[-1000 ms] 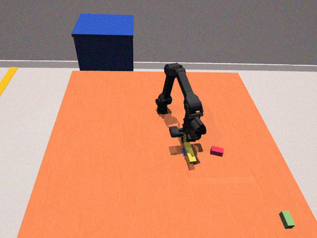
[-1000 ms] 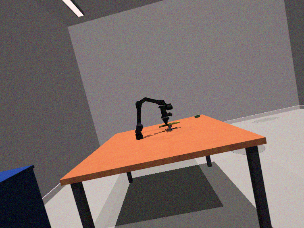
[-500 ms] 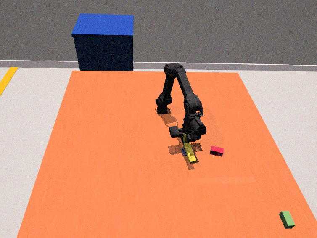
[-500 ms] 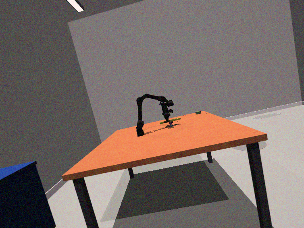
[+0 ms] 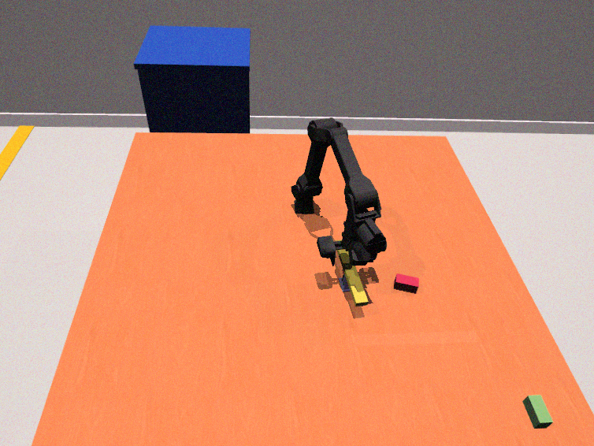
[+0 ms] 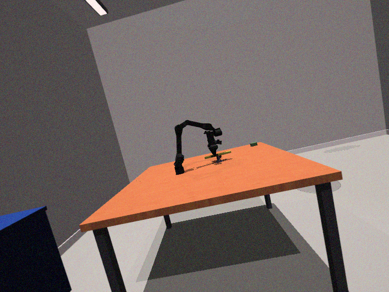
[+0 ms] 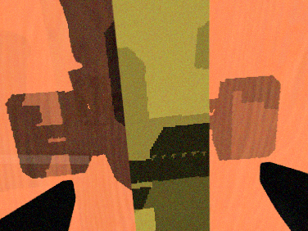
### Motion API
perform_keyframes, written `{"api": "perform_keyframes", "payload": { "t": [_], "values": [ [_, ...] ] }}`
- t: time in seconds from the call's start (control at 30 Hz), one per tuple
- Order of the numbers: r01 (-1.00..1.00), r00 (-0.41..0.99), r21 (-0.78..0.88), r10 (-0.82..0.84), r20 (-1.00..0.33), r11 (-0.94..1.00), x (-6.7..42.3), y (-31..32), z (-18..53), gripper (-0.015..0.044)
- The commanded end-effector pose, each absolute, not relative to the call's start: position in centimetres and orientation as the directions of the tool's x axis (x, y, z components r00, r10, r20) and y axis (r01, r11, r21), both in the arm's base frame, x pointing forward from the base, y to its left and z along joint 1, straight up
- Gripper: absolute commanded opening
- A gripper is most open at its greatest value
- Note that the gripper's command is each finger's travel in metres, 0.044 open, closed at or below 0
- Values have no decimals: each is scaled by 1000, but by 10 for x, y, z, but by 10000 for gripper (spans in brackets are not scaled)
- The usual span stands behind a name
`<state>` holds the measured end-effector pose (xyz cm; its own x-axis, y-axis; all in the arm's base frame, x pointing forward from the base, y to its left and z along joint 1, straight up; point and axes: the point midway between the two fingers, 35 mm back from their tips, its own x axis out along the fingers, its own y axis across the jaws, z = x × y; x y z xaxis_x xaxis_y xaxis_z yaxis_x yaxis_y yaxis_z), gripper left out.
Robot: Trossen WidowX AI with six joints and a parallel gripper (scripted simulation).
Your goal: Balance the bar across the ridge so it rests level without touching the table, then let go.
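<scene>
The long yellow bar [image 5: 361, 295] [image 6: 226, 152] [image 7: 176, 94] lies across the small blue ridge [image 5: 343, 285] [image 6: 218, 160]. Both of its ends are clear of the table [image 5: 191, 312] [image 6: 194, 188], with its shadow apart below it. It looks close to level in the exterior view, but a slight tilt cannot be ruled out. The ridge is mostly hidden under the bar. My gripper [image 5: 346, 262] [image 6: 214, 154] [image 7: 168, 179] is open around the bar, on the arm-base side of the ridge. In the wrist view a wide gap shows between each finger and the bar.
A red block [image 5: 406, 282] lies on the table to the right of the bar in the top view. A green block [image 5: 537, 410] [image 6: 253, 144] lies near a far corner. A blue-topped cabinet [image 5: 196, 45] [image 6: 23, 216] stands beyond the table edge behind the arm.
</scene>
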<state>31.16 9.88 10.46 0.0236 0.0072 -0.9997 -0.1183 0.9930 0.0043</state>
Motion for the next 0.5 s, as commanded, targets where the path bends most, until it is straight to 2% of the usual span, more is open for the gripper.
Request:
{"api": "perform_keyframes", "payload": {
  "t": [0.0,0.23,0.47],
  "values": [
    [-118,27,5,8,-1000,993,314,100,119,440],
    [-118,26,5,8,-1000,993,311,99,196,440],
    [-118,26,5,8,-1000,993,309,98,203,440]
  ]
}}
